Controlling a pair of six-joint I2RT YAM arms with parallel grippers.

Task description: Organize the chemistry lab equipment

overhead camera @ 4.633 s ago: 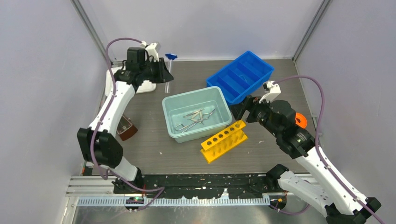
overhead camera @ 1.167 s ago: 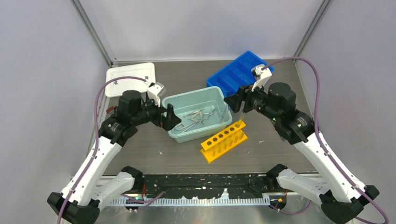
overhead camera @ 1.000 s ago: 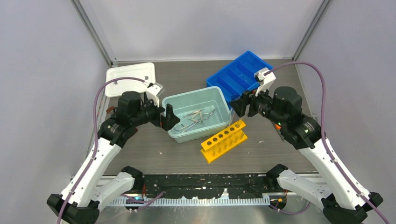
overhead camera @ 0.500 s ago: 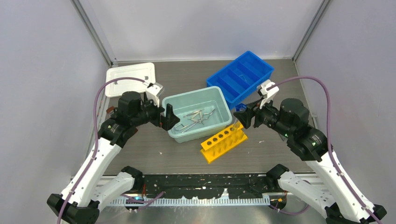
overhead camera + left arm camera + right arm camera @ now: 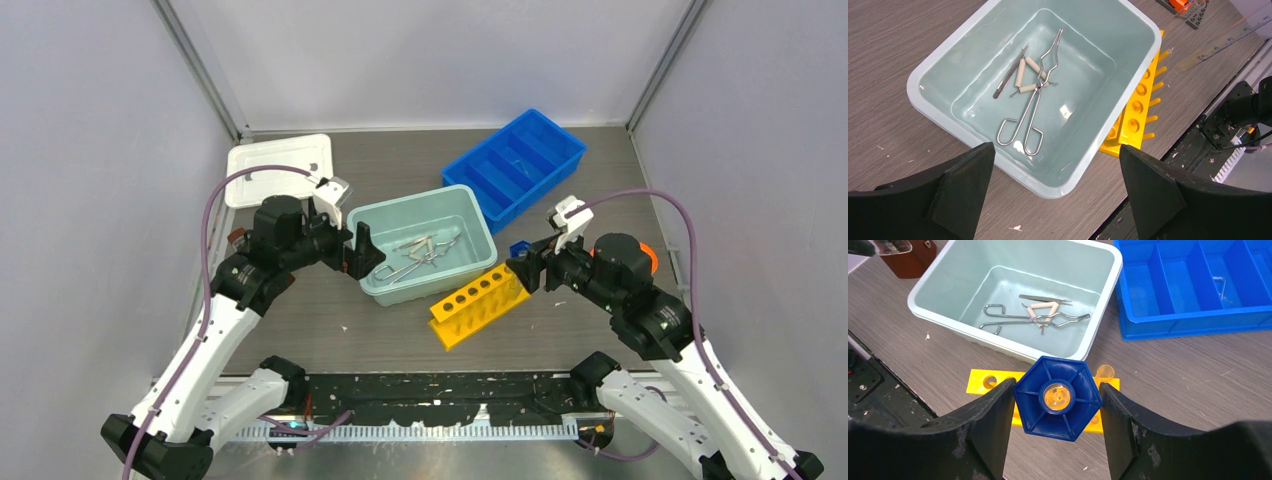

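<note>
Blue-footed measuring cylinder above yellow rack [image 5: 983, 382], teal tub [image 5: 973, 270] just behind

The tub [image 5: 410, 198] sits mid-table. In it lie the crucible tongs [image 5: 1036, 102], with the wire triangle [image 5: 1024, 75] overlapping their arms and the tweezers [image 5: 1011, 71] just beside the triangle. The test-tube rack [image 5: 478, 300] lies before the tub's right corner, just beside it. The divided tray [image 5: 545, 183] stands behind and right of the tub, and the flat lid [image 5: 280, 165] lies at the back left. The measuring cylinder [image 5: 1058, 397], held in the right gripper [image 5: 1057, 390], hangs over the rack's right end.
</note>
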